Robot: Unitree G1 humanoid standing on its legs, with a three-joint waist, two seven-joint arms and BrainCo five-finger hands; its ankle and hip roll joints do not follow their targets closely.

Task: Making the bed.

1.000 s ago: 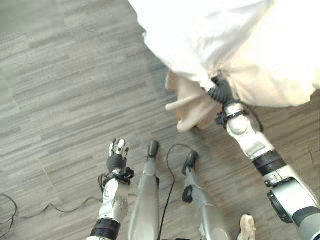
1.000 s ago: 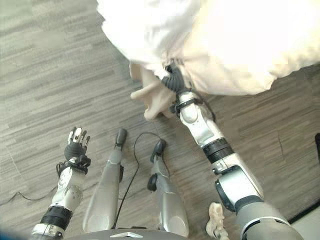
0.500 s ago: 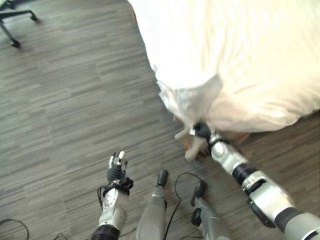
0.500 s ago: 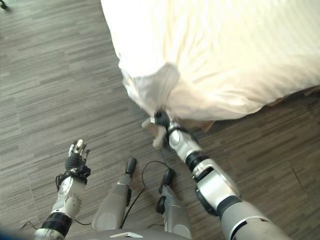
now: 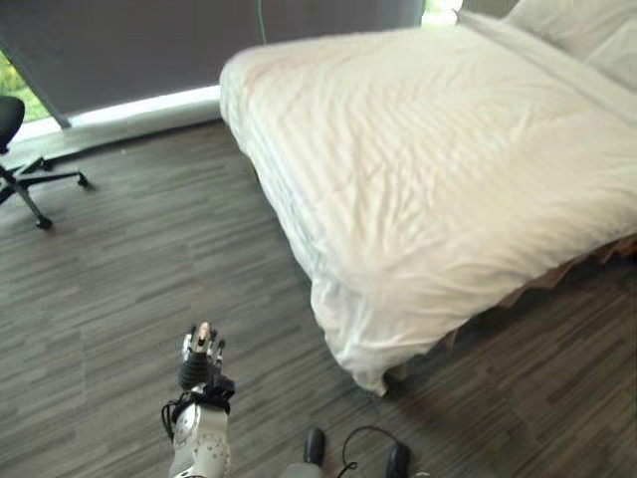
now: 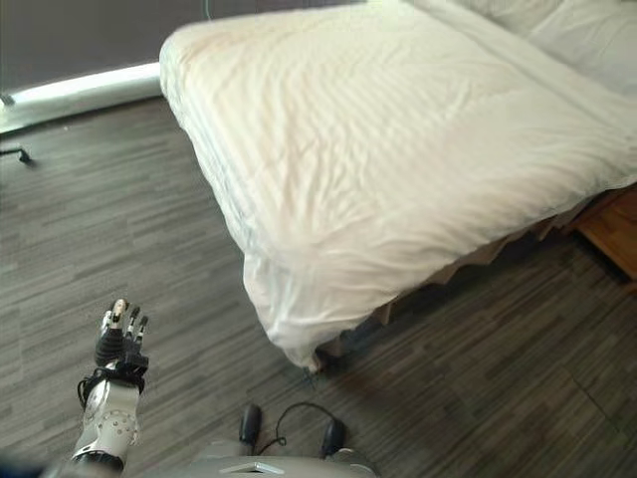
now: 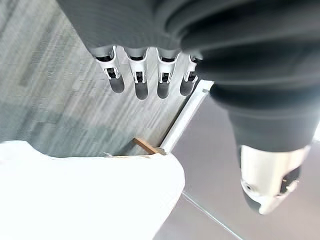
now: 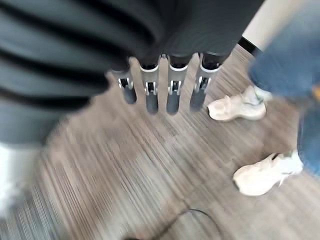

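On the bed (image 5: 557,269) lies a white duvet (image 5: 418,169); left hand (image 5: 199,360) and right hand (image 8: 165,90) hang straight-fingered, empty, above the wood floor (image 5: 139,269).

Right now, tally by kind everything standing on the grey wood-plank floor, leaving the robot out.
White-quilted bed: 1
Black wheeled office chair: 1
Person's white sneakers: 2
Wooden nightstand: 1
Total: 5

The bed (image 5: 557,264) is filling the upper right, and a wrinkled white duvet (image 5: 428,169) is hanging over its near corner.
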